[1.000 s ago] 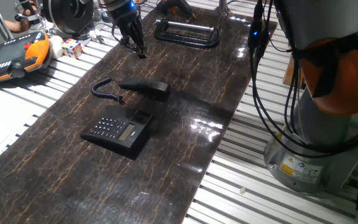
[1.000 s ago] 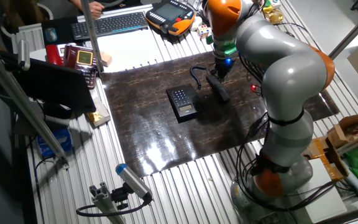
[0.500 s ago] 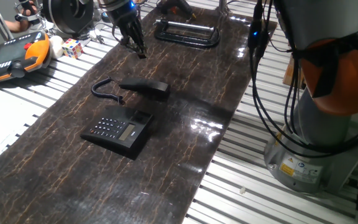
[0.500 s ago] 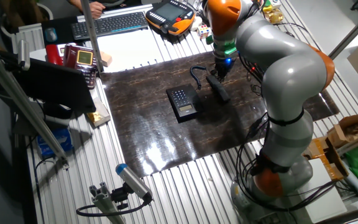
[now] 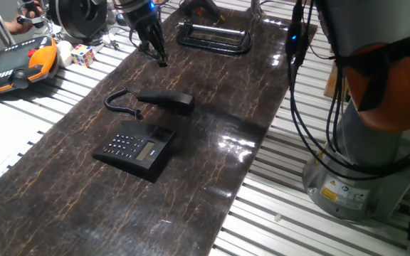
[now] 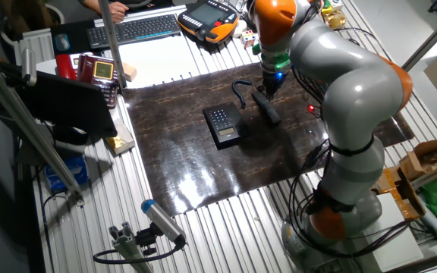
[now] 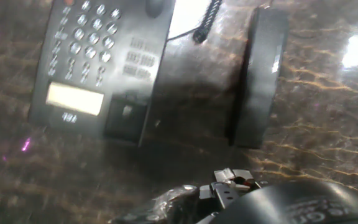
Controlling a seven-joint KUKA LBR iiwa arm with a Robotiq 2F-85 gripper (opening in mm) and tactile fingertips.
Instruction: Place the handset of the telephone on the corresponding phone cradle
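almost nothing has changed over the last second: the gripper (image 5: 156, 55) hangs in the same spot above the far end of the dark mat (image 5: 84, 206), well apart from the handset (image 5: 165, 99), and only the arm's elbow has shifted slightly in the other fixed view. the handset lies flat on the mat, just beside the telephone (image 5: 134, 148), its coiled cord (image 5: 119, 101) trailing off. the phone cradle (image 7: 129, 109) sits empty. whether the fingers are apart or together i cannot tell; they are too dark and small. the approach looks not yet begun.

A dark marbled mat (image 5: 212, 107) carries the telephone (image 5: 134, 148) and handset (image 5: 165, 99).
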